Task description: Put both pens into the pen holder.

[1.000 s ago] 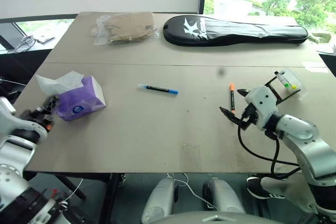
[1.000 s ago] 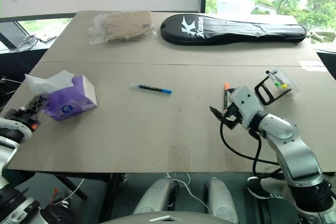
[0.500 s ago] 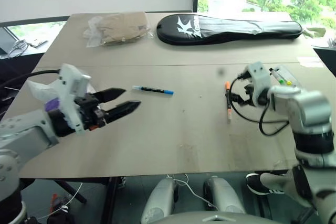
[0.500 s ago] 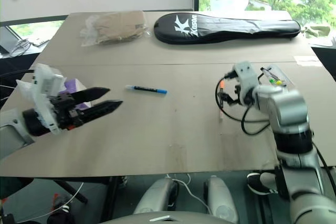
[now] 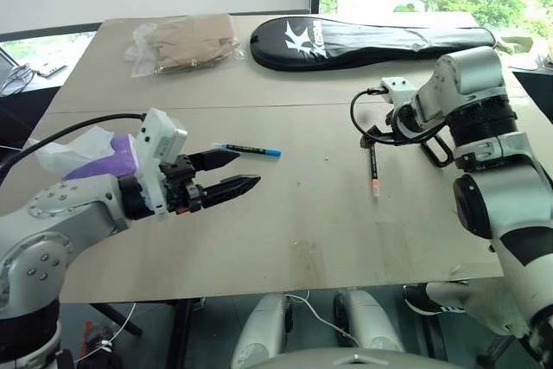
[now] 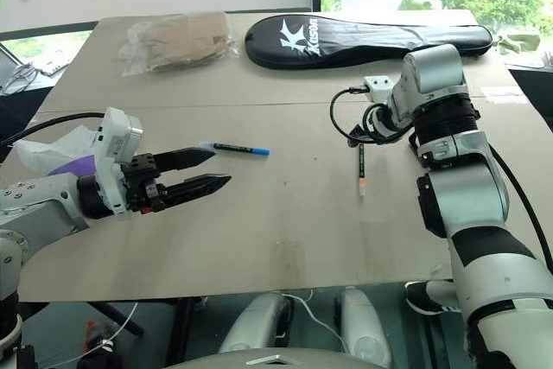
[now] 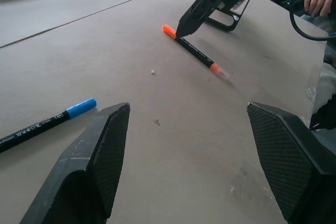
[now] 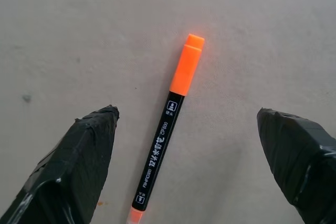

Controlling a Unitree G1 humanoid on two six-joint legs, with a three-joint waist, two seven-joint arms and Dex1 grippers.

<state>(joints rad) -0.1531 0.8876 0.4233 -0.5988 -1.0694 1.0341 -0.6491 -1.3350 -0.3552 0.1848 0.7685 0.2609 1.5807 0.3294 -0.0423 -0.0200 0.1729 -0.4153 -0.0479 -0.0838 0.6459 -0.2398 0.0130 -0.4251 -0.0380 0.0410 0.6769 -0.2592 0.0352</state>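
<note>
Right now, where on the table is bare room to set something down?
Free: the wide tabletop between the blue-capped black pen and the orange pen, and the near edge. Crowded: the far side, with the black racket bag and the plastic-wrapped brown package.

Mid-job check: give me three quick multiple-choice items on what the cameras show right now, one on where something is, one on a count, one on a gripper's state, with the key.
1. Where is the right gripper?
A. Over the orange pen
B. Over the purple tissue box
C. Inside the pen holder

2. How many pens lie on the table?
A. None
B. One
C. Two

3. What state is the left gripper in?
A. Shut on the blue-ended pen
B. Open and empty
C. Shut on nothing

Key: 1 A, the right wrist view looks straight down on the orange pen lying between the spread fingers. 2 C, the orange pen and the blue-ended pen both lie flat on the table. 3 B, the left wrist view shows its fingers wide apart with bare table between them.
</note>
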